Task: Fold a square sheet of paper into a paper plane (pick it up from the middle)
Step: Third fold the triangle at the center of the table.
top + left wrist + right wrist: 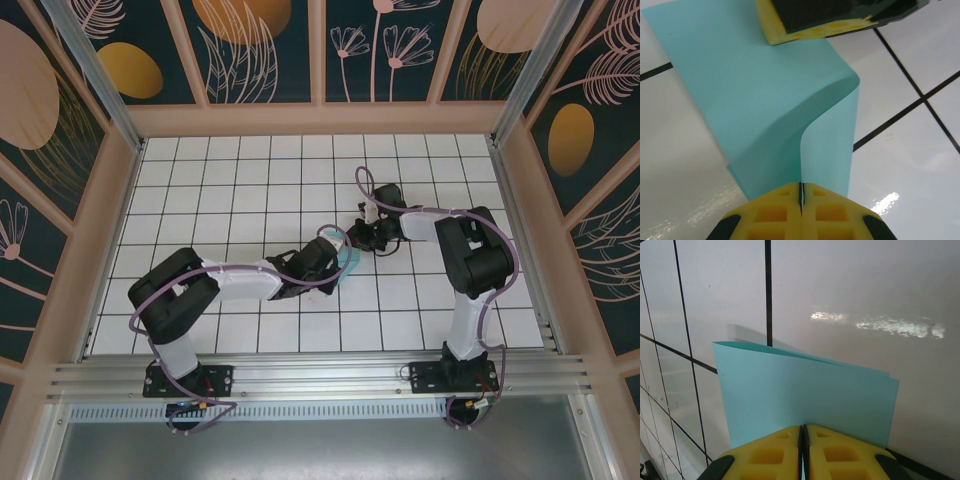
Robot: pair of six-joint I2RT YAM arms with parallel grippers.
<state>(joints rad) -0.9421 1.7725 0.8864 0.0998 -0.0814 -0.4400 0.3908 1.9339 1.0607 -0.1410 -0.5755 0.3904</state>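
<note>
the square sheet of paper (765,100), folded over and curved, sits mid-table (230,180) between both grippers. the left gripper (801,194) is clenched on one edge and the right gripper (803,436) on another, with both arms bent inward and their wrists nearly meeting.

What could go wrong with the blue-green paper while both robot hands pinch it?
1. The left gripper and the right gripper are both shut on the thin paper. If they pull apart, it could tear.
2. The paper bulges in a soft curve next to the left gripper, so pressing it down now might leave a crooked crease.
</note>
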